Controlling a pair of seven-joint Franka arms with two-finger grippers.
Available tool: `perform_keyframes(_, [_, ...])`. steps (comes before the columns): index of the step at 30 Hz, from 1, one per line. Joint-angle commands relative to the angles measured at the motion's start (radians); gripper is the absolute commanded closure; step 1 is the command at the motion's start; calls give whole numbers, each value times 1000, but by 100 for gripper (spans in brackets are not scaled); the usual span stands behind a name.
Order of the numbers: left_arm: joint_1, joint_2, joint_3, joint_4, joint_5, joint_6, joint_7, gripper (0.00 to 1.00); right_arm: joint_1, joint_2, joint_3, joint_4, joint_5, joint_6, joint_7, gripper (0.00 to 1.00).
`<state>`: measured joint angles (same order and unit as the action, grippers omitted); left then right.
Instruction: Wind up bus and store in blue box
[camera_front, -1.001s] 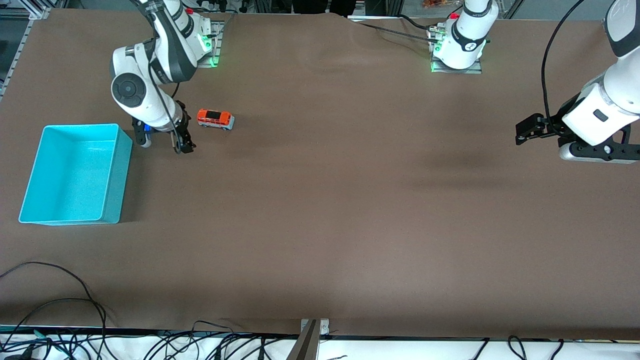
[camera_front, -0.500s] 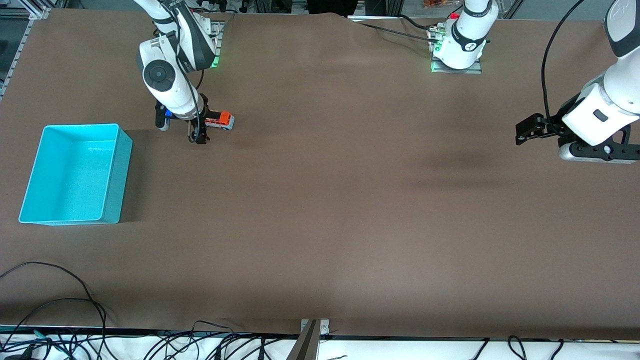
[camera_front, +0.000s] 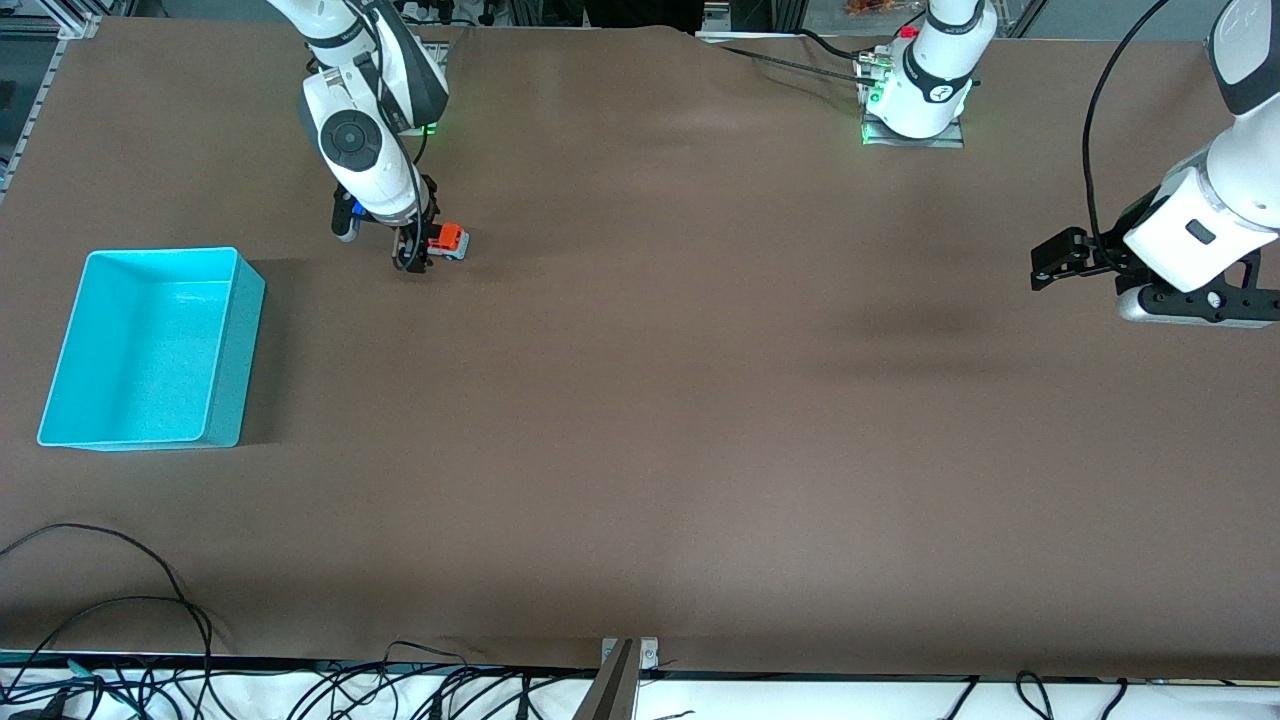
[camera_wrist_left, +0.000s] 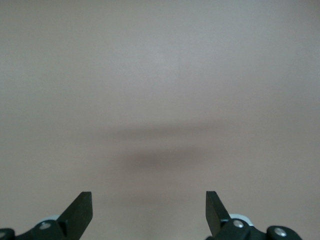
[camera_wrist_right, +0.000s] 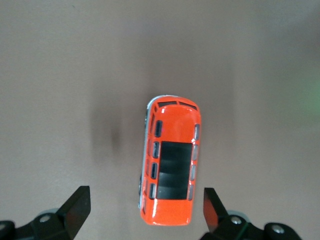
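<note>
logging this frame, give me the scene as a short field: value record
bus: upright on the table, outside the box
blue box: at the right arm's end of the table, nothing seen in it
right gripper: open, above the bus, one finger to each side, not gripping
left gripper: open, waiting over bare table at the left arm's end
stage: bus not yet picked up

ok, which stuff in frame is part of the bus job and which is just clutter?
Job:
- bus, on the table under the open right gripper
- blue box, toward the right arm's end of the table
- left gripper, open, waiting over bare table

Clutter:
- loose cables at the table edge nearest the front camera
</note>
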<state>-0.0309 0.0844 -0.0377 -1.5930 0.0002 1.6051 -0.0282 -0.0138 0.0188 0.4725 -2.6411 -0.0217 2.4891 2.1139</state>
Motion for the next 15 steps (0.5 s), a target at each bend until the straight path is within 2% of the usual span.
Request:
perform_keyframes(1, [2,-2,1,1,-17,-8,5,0,11,-28,18,-68,-6,70,46,0])
perform_keyframes(15, [0,5,1,2,-17,-8,4,0,11,-22,18,-114,-9,88,44,0])
